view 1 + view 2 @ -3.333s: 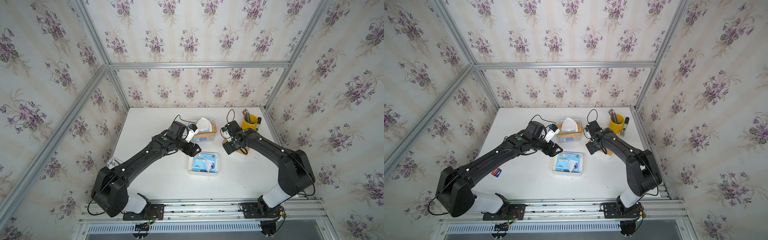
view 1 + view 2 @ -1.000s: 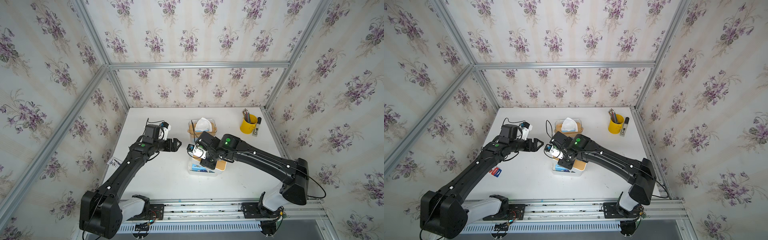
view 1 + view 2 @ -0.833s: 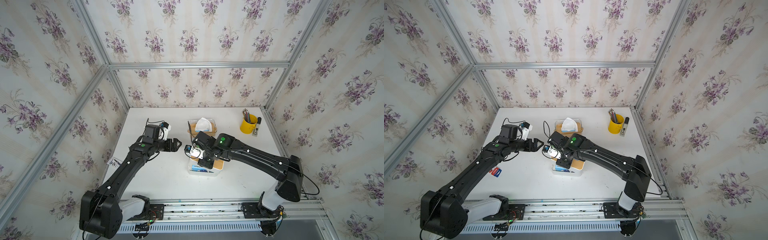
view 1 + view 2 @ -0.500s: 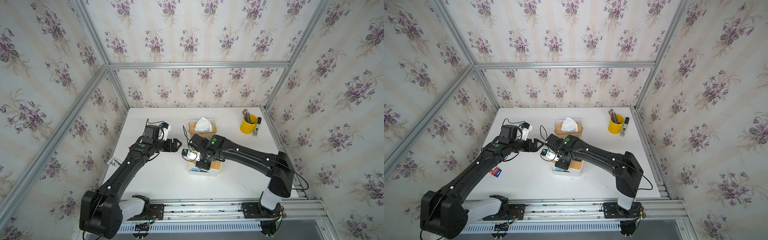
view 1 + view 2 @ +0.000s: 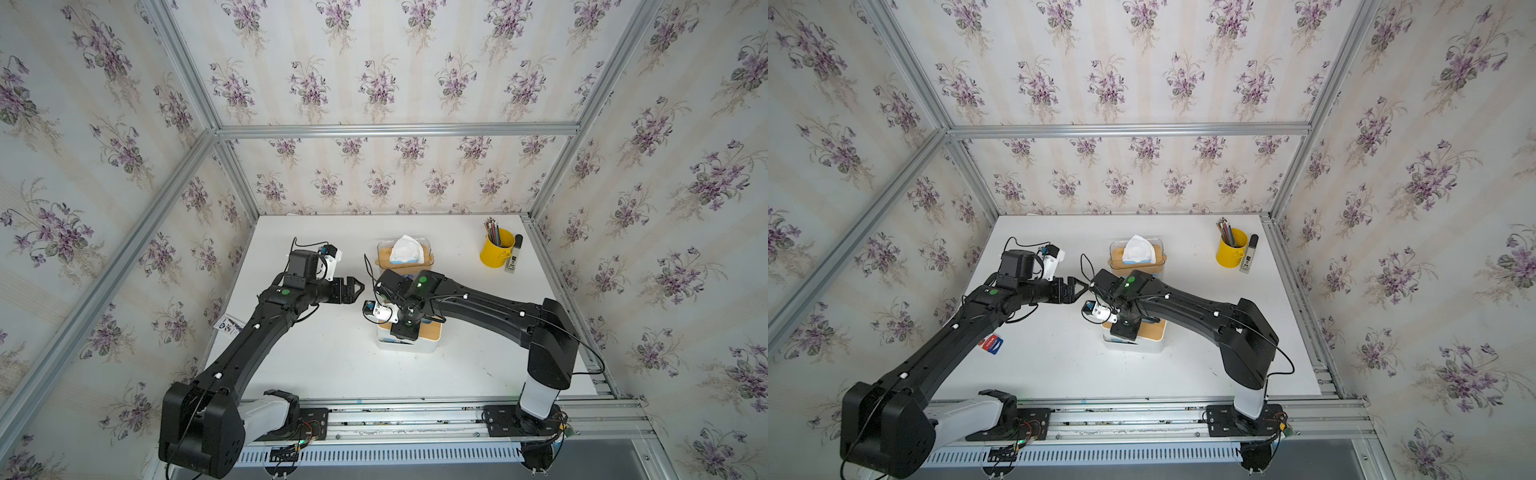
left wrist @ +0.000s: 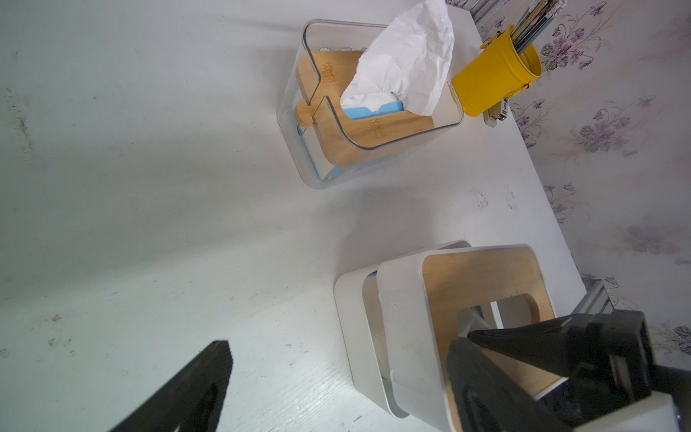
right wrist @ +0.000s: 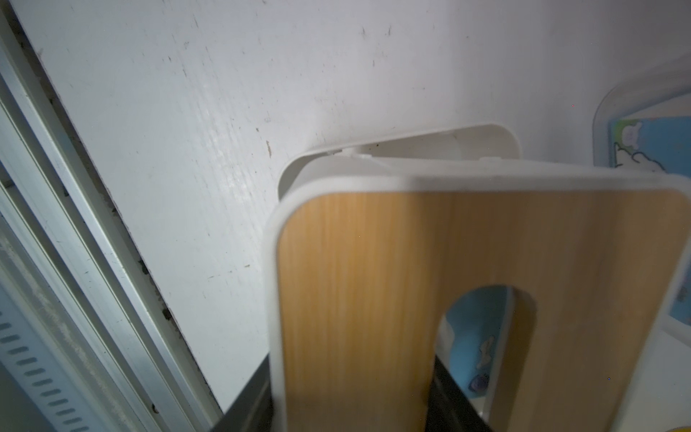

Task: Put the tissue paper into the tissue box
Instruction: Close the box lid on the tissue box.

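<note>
Left fingers (image 5: pixel 353 283): spread wide, nothing held, hovering above the white counter (image 5: pixel 316 365) near the boxes.
Right fingers (image 7: pixel 454 396): closed on the white-rimmed bamboo lid (image 5: pixel 430 330), which is gripped beside its slot.
Lid position: held tilted over the white rectangular plastic tissue box (image 5: pixel 405 348), not seated.
Blue tissue paper pack (image 7: pixel 475 336): seen through the slot, lying inside the white box.
Clear plastic tissue box (image 5: pixel 426 249): placed further back, with white tissue protruding.
Yellow pencil cup (image 5: pixel 496 251): stood at the far right.
</note>
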You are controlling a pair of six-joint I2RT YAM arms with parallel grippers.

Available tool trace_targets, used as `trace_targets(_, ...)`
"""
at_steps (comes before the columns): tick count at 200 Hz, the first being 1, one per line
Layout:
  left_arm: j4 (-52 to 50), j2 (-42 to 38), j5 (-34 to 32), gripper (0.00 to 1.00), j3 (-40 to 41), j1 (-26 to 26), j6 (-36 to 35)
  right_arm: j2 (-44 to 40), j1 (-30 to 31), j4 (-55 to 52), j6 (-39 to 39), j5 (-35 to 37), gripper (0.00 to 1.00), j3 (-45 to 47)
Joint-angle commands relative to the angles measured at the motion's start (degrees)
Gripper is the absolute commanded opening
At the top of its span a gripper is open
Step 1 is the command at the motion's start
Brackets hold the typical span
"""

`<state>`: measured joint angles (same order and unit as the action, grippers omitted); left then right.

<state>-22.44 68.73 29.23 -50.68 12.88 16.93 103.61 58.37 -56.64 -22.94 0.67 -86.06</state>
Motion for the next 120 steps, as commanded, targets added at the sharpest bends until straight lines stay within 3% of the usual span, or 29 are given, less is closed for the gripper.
trace_targets(1, 1.68, -0.17, 1.01, 0.94, 0.2, -0.05, 0.09, 0.51, -0.19, 0.56, -0.92, -0.11, 0.22, -0.16)
trace_targets(120, 2.13, 0.0, 1.95, 0.95, 0.23, -0.05, 0.23, -0.42, -0.62, -0.37, -7.89, -2.86, 0.22, 1.38)
